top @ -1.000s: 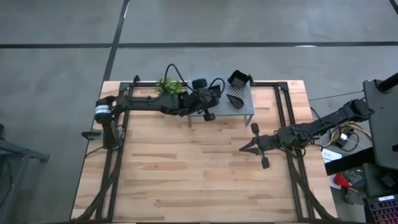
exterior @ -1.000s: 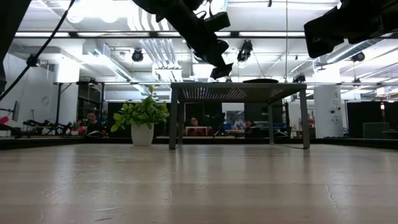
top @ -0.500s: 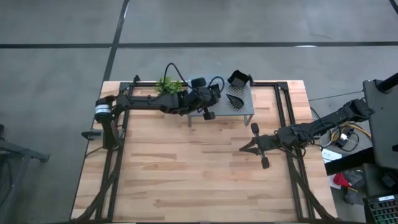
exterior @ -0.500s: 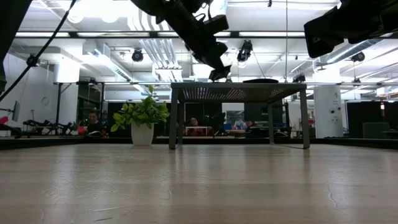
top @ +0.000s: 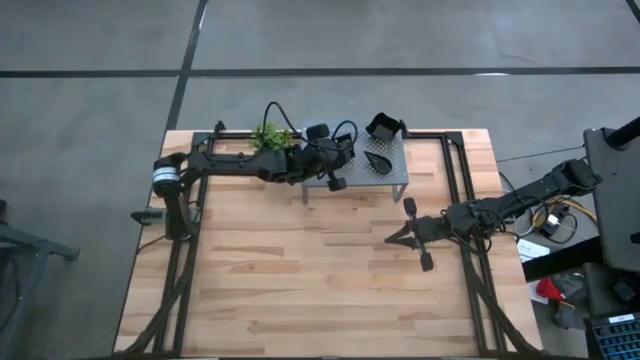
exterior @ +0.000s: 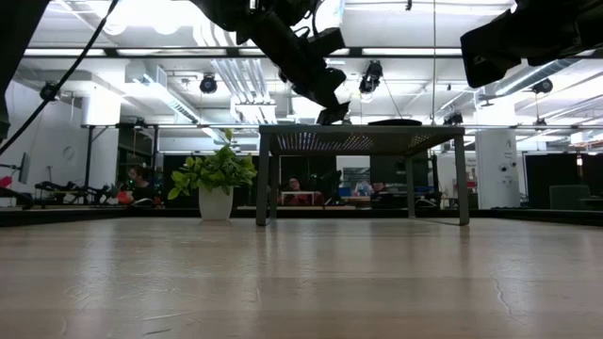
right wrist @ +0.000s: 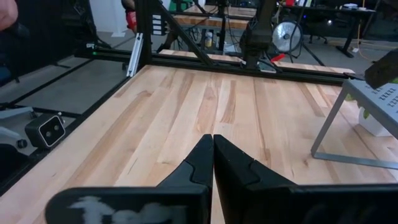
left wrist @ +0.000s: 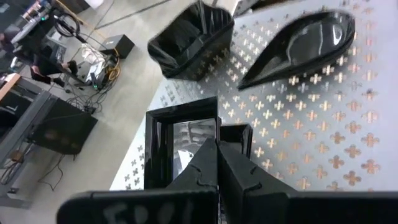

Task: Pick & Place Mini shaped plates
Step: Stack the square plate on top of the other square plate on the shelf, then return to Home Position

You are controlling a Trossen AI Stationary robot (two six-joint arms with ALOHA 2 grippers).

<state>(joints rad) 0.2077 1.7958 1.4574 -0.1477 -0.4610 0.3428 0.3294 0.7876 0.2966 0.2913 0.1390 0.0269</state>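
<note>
A grey perforated shelf [top: 395, 175] stands at the table's far side. On it lie a black leaf-shaped plate [top: 378, 160] [left wrist: 298, 46] and, at its far edge, a deeper black square dish [top: 385, 127] [left wrist: 189, 40]. My left gripper [top: 337, 172] [left wrist: 217, 149] reaches over the shelf's left end, shut on a flat black square plate [left wrist: 177, 146]. In the low view its tip [exterior: 332, 113] sits at the height of the shelf top. My right gripper [top: 390, 238] [right wrist: 213, 142] hovers shut over the table's middle right. My left gripper pinches the flat square plate between its two shut fingers at the rim nearest the wrist [left wrist: 233, 134]. The fingers hide the exact spot. The plate lies out ahead of the fingers over the shelf's perforated top [left wrist: 323, 124]. Whether it rests there cannot be told.
A small green plant [top: 270, 137] [exterior: 215, 174] stands left of the shelf, under the left arm. Black frame rails run along the table's left, right and far edges. Bare wood spreads across the near half of the table [top: 300, 290]. People sit in the room behind.
My left gripper has crept a little toward the table's far edge over the shelf's left end, carrying the square plate, and its tip has sunk slightly toward the shelf top.
</note>
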